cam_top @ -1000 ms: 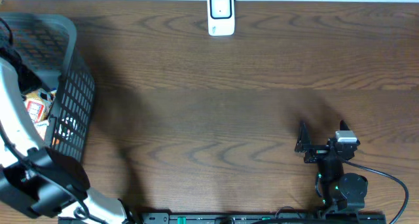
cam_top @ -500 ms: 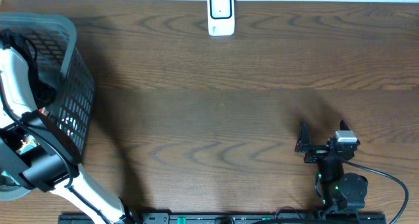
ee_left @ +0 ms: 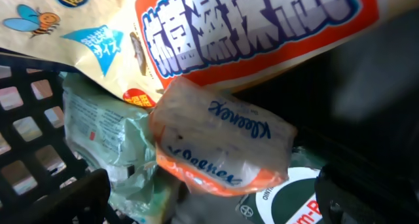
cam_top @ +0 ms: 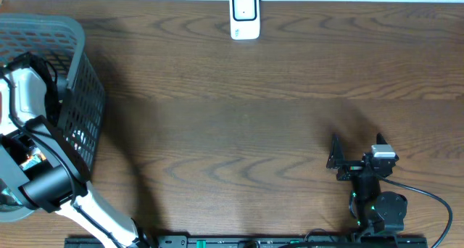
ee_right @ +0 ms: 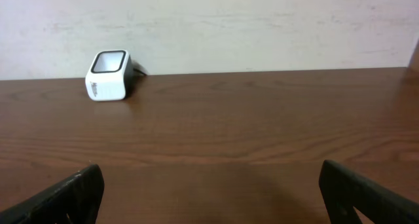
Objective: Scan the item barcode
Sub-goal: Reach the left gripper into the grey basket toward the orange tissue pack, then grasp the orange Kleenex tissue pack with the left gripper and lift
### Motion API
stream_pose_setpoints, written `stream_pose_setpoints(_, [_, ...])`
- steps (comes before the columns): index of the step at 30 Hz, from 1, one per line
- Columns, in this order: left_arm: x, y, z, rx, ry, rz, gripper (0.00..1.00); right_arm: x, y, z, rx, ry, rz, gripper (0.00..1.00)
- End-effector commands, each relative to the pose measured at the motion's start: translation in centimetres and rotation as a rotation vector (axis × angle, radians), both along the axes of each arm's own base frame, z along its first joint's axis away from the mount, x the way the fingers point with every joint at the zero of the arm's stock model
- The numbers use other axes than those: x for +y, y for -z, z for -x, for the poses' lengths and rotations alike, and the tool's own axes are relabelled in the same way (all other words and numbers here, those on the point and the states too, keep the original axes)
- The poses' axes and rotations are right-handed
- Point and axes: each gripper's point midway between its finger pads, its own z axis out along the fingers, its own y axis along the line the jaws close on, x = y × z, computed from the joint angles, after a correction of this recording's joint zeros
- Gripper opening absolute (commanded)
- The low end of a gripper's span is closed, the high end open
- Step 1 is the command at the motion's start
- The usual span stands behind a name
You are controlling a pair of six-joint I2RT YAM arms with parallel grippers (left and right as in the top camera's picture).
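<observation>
At five o'clock over the table [cam_top: 239, 132], nearest the base, the right gripper [cam_top: 357, 145] sits raised with its jaws spread wide and nothing between them. At nine o'clock the left arm reaches down into the dark mesh basket [cam_top: 80, 88]. There the left gripper [ee_left: 209, 188] hangs with jaws released, one on each side of a Kleenex tissue pack [ee_left: 222, 139]. The pack lies on a green wrapped pack [ee_left: 98, 132], partly over an orange-and-white bag [ee_left: 249, 27]. At twelve o'clock, far across the table, the white scanner [cam_top: 245, 16] stands alone.
</observation>
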Motion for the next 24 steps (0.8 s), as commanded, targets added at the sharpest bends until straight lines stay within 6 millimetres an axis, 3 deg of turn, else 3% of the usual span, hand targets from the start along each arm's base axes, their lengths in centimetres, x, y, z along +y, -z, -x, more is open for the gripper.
stream_pose_setpoints(1, [-0.1,0.7,0.2,-0.002,-0.019,0.002,0.97,-0.2,0.1,0.0,0.001,0.008,-0.002,0.99])
stream_pose_setpoints(15, [0.7,0.8,-0.8,-0.049,-0.022,-0.026,0.99,-0.2,0.1,0.0,0.001,0.008,-0.001,0.99])
stream_pose_setpoints(20, [0.9,0.8,-0.4,-0.045,-0.034,-0.024,0.87,-0.2,0.1,0.0,0.001,0.008,-0.001,0.99])
stream_pose_setpoints(24, [1.2,0.8,0.0,-0.041,-0.046,-0.022,0.85,-0.2,0.1,0.0,0.001,0.008,-0.001,0.99])
